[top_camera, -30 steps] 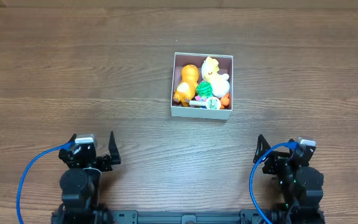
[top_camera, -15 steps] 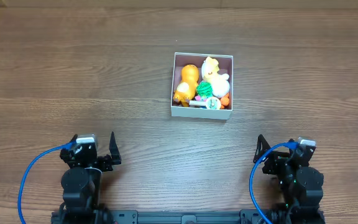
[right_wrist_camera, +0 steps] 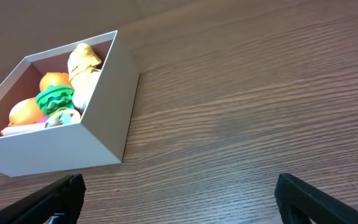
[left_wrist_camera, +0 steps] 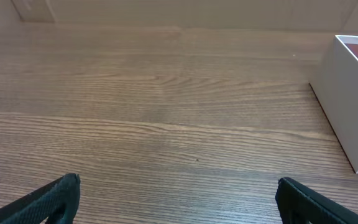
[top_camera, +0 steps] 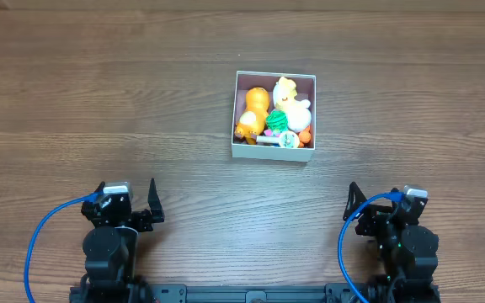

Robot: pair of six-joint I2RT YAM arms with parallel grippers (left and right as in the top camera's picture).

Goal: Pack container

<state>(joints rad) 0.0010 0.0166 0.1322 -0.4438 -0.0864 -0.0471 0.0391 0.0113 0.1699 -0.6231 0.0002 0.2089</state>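
While looking down from overhead, logged the container [top_camera: 272, 152] at roughly 1 o'clock from table centre, well apart from both arms. Square, shallow, thin matte white walls, dusky pink inside; sides nearly parallel to the frame. Bare brown wood grain of the table [top_camera: 99, 101] on all four sides of it, widest toward 9 o'clock.

Inside: smooth orange toy [top_camera: 253, 111] along the 9 o'clock wall, pale yellow-and-white toy [top_camera: 290, 101] toward 1 o'clock, ridged green piece [top_camera: 276, 120] between them, small orange ball [top_camera: 306, 135] near the 4 o'clock corner.

Left gripper [left_wrist_camera: 179, 202] at 7 o'clock, right gripper [right_wrist_camera: 179, 196] at 5 o'clock, both by the near edge. Jaws spread wide on each, black fingers gripping nothing, only wood between. Blue cable [top_camera: 36, 244] looped beside each arm base.
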